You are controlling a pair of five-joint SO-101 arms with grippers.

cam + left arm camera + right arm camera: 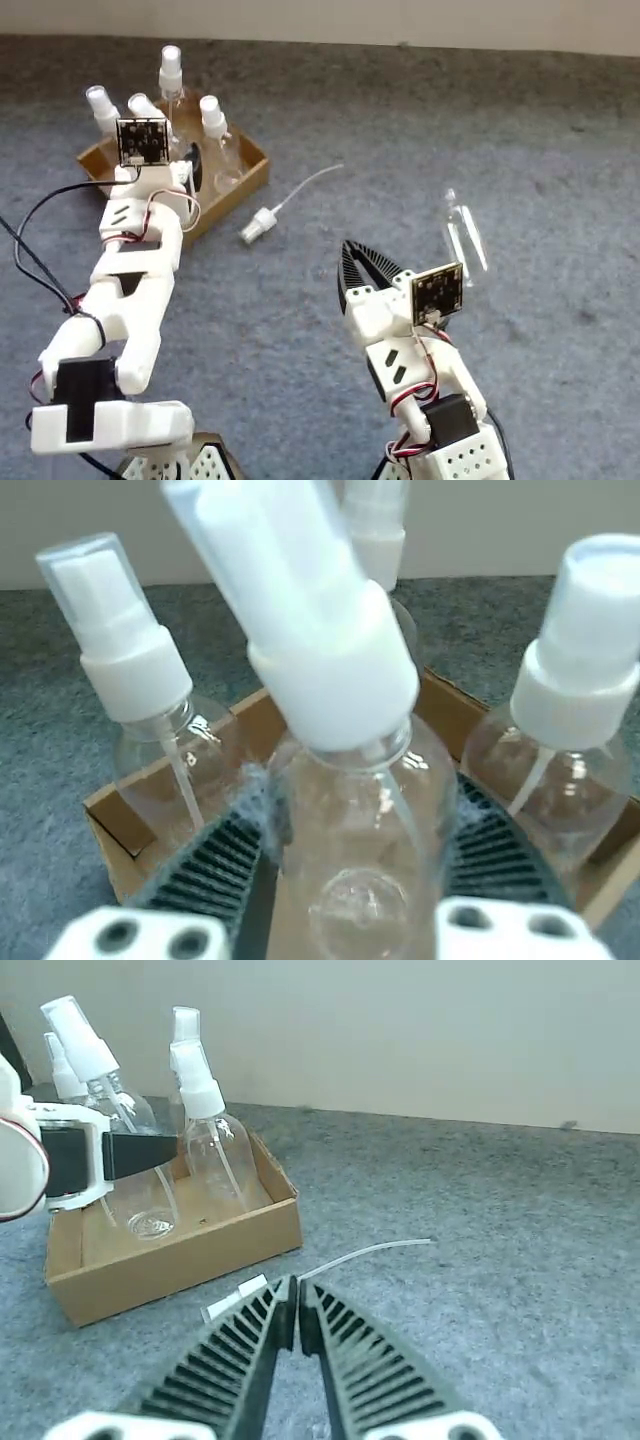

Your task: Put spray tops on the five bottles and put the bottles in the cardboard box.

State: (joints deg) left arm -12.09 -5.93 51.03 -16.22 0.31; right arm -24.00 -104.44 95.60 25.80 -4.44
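My left gripper (pixel 197 166) (pixel 355 790) is shut on a clear bottle (pixel 350 880) with a white spray top (pixel 143 104). The bottle leans, with its base low inside the cardboard box (pixel 245 180). Three more capped bottles stand in the box around it: one (pixel 140 690), another (pixel 580 690) and a third (pixel 170 70). A loose spray top (pixel 258 225) (pixel 232 1301) with a long tube lies on the carpet just outside the box. An uncapped clear bottle (pixel 465 235) lies on its side farther right. My right gripper (pixel 349 250) (pixel 297 1290) is shut and holds nothing, hovering near the loose spray top.
Grey carpet (pixel 400 120) covers the table, with open room between the box and the lying bottle. A pale wall (pixel 450 1030) runs along the far edge. Black cables (pixel 30 250) trail beside the left arm.
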